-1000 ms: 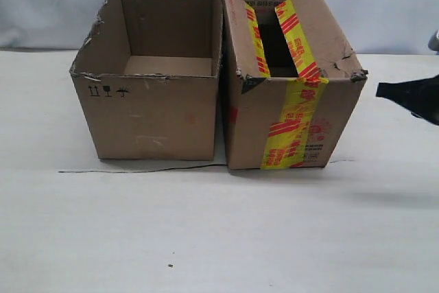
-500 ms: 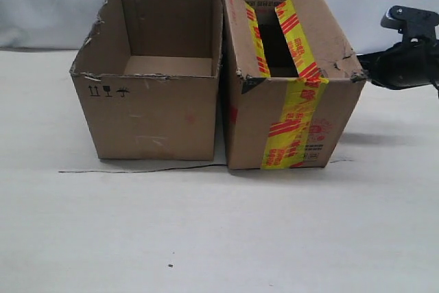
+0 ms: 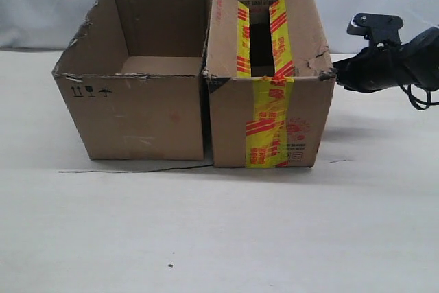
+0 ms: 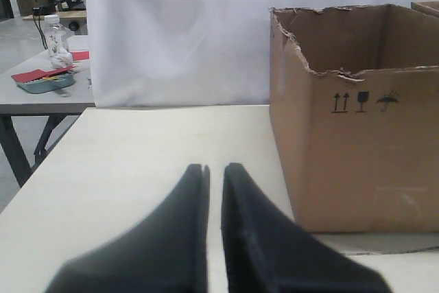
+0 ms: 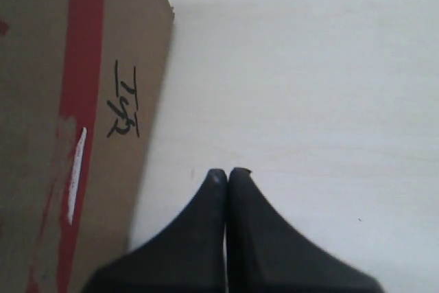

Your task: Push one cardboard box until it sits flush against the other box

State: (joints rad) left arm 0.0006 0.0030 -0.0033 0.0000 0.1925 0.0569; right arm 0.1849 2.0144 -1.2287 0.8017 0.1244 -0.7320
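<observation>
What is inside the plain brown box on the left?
The plain box shows only bare cardboard walls and the back part of its floor, with nothing lying there. Its front wall hides the near part of the floor, so anything low there cannot be seen.

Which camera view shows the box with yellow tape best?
The exterior view: the cardboard box appears whole, with its taped front and open top, beside the other box. The right wrist view shows only one side wall with a red stripe and handwriting. The left wrist view shows barely a sliver of its rim.
</observation>
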